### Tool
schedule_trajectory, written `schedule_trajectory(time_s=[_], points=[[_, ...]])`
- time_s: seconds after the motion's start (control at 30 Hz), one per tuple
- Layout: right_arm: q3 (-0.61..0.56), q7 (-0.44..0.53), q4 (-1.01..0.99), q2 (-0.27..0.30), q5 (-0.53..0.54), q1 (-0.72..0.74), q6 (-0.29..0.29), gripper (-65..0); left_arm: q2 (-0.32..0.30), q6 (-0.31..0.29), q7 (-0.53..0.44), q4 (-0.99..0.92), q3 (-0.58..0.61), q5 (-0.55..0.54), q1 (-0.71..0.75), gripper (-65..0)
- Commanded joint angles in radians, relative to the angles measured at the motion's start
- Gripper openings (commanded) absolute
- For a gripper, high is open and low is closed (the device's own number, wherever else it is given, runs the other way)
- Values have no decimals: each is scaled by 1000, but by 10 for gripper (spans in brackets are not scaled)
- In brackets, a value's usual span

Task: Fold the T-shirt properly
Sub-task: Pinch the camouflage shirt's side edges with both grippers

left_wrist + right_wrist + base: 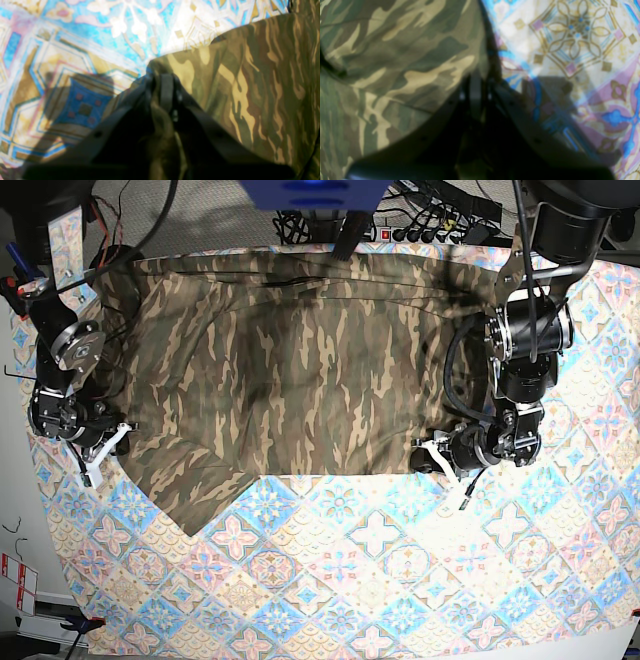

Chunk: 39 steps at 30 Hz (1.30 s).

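where the left wrist view looks down, the left gripper pinches a corner of the t-shirt above the tablecloth. from the right wrist, the right gripper clamps the shirt's edge. from the base, the shirt lies spread between both grippers.

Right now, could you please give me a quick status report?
Left gripper and right gripper shut on the camouflage-print cloth T-shirt. Shirt spread over patterned tablecloth. Nothing in the way.
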Motion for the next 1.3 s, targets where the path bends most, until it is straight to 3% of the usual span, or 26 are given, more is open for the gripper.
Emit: schedule_trajectory(time_s=[0.0, 0.2, 0.47, 0.63, 0.93, 1.27], points=[[-1, -46, 5, 11, -33, 7, 3, -631, -2, 6, 71, 22, 6, 48, 2, -620], [0, -45, 92, 0, 8, 4, 3, -631, -4, 6, 222, 223, 6, 48, 32, -620], [-3, -83, 195, -32, 27, 1, 3, -631, 0, 6, 430, 648, 7, 50, 171, -620], [0, -92, 287, -76, 30, -33, 3, -631, -8, 6, 466, 703, 3, 50, 200, -620], [31, -236, 701, -173, 30, -176, 3, -630, -8, 6, 467, 706, -68, 60, 226, -620], [86, -267, 888, -205, 71, -269, 3, -630, -31, 6, 509, 749, -69, 57, 278, -620]])
